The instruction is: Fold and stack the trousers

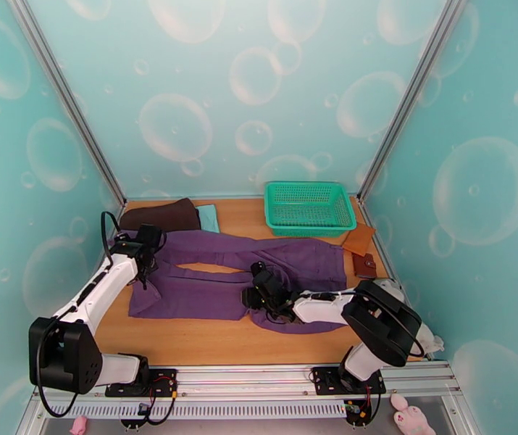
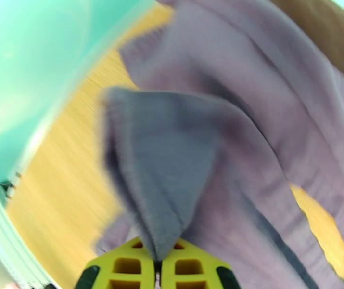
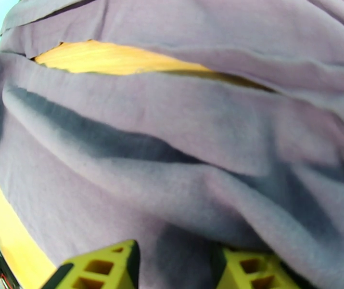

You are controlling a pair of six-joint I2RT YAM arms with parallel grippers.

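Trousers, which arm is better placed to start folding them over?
Probably left: the left end effector is shut on a leg end of the trousers, ready to lift, while the right end effector sits with jaws apart on the cloth.

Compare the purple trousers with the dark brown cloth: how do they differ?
The trousers are purple, the dark brown cloth brown. The trousers lie spread out, legs apart; the cloth is folded. The trousers are far larger than the cloth. Both are soft fabric on the table.

My left arm [image 1: 103,284] and right arm [image 1: 324,307]: white shells, black joint housings, black cables [image 1: 103,230] looped outside. Fingers [image 2: 123,268] yellow with square pockets, seemingly black-edged; view blurred.
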